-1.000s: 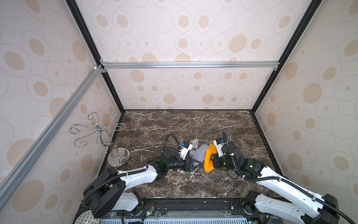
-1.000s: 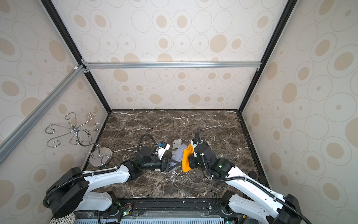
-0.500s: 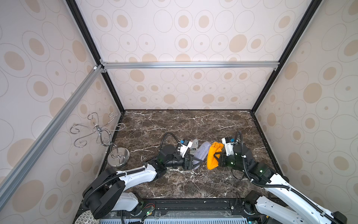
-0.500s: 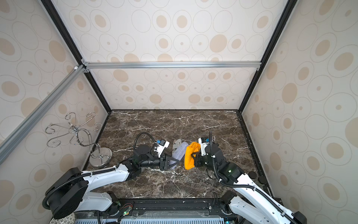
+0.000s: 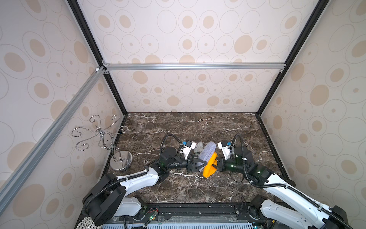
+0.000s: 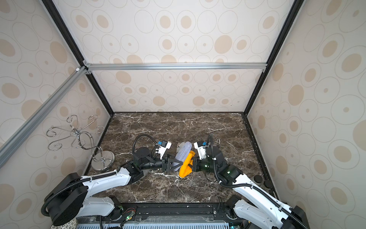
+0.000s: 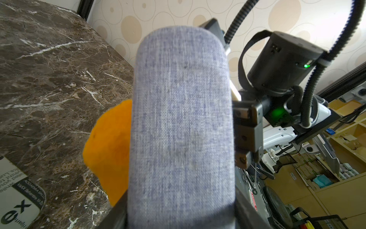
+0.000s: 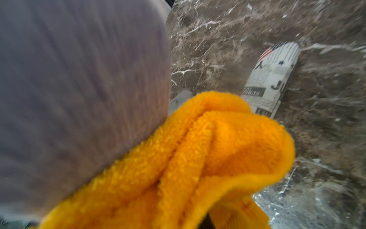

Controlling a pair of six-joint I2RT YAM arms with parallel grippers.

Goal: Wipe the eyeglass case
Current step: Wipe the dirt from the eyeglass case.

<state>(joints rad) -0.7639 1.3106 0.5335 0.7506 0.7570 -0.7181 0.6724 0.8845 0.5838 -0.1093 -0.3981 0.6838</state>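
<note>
The eyeglass case (image 5: 207,151) (image 6: 183,151), covered in grey-blue fabric, was held near the middle of the marble table (image 5: 198,126), in its front half. Its far end was pointed away from the robot and a little to the right. Whether that end touched the table could not be told.

The near end of the case was clamped by the left gripper (image 5: 198,165) (image 6: 174,164). Its jaws were partly open around the case, and in the left wrist view the case (image 7: 182,128) was seen rising straight from between them.

An orange cloth (image 5: 210,168) (image 6: 186,168) was pinched in the right gripper (image 5: 217,165) (image 6: 193,164), whose jaws were fully closed on it. The cloth was pressed against the right side of the case, close to the left gripper. In the right wrist view the bunched cloth (image 8: 198,158) was seen touching the blurred case (image 8: 79,89).

Compared with half a second before, the cloth was found lower on the case and nearer to the left gripper, and the right gripper had been brought closer. The case had been kept in about the same place.

Just behind the case, a flat printed item (image 5: 198,147) (image 8: 273,79) was lying on the table. A metal hook stand (image 5: 111,142) was placed at the left wall.
</note>
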